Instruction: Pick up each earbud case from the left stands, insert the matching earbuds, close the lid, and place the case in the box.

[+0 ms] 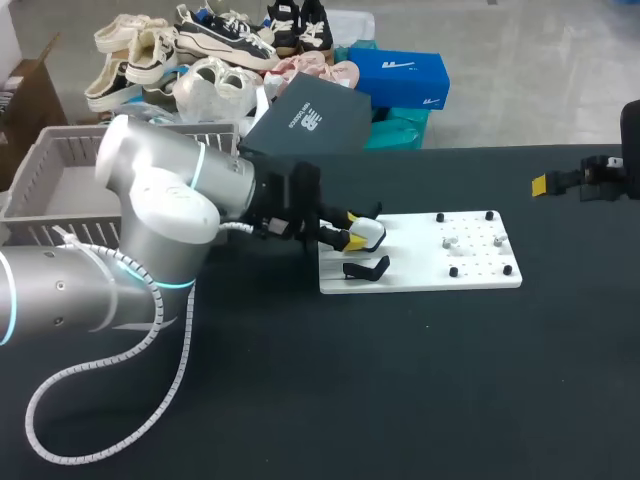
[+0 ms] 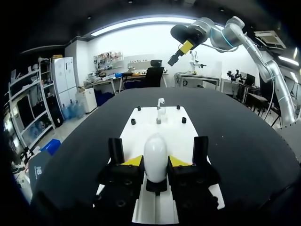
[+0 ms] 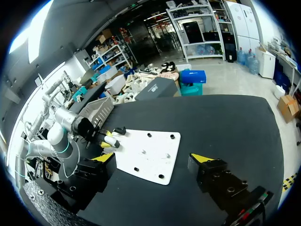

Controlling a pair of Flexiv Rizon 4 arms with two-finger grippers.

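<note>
A white earbud case (image 2: 155, 157) sits on a black stand at the near end of the white board (image 2: 181, 136). My left gripper (image 2: 155, 162) has a yellow tip pressed against each side of the case. In the head view the case (image 1: 371, 233) shows at the board's left end, with the left gripper (image 1: 352, 237) on it. A second black stand (image 1: 366, 268) just in front holds nothing. Small white earbuds (image 1: 450, 242) rest among black pegs on the board's right half. My right gripper (image 3: 153, 162) is open and empty, far off at the table's right edge (image 1: 545, 183).
A grey slatted basket (image 1: 60, 190) stands at the table's back left, behind my left arm. The white board (image 1: 420, 275) lies mid-table on the black tabletop (image 1: 400, 380).
</note>
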